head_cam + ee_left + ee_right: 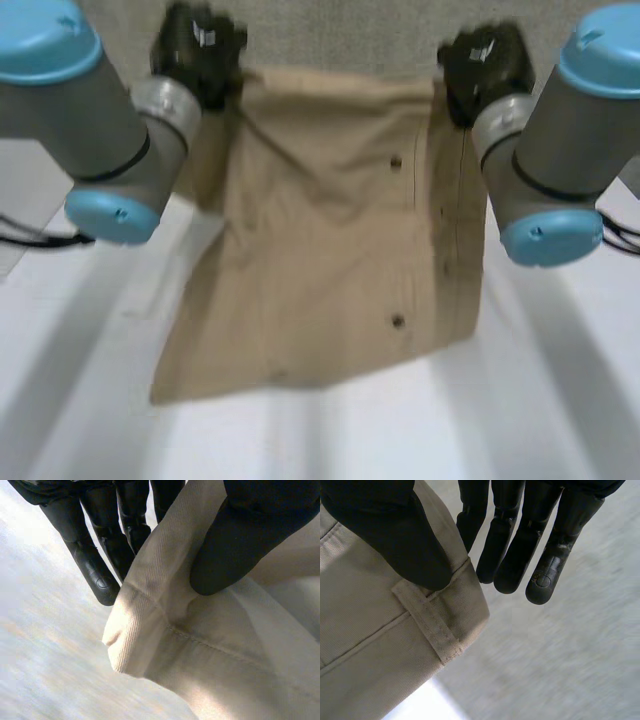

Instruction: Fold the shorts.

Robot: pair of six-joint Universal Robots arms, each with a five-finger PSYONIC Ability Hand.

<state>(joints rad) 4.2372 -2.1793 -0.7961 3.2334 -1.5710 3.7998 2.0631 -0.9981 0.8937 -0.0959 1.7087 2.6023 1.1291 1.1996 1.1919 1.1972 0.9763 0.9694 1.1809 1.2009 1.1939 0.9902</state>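
The tan shorts hang spread between my two hands, and their lower edge reaches down toward the white table. My left hand grips the upper left corner. In its wrist view the thumb pinches a seamed corner of the shorts against the fingers. My right hand grips the upper right corner. There the thumb presses the waistband of the shorts just above a belt loop, with the fingers behind the cloth's edge.
Both grey arms with light-blue caps flank the cloth. A grey surface lies beyond the table's far edge. Two dark buttons show on the shorts' right half.
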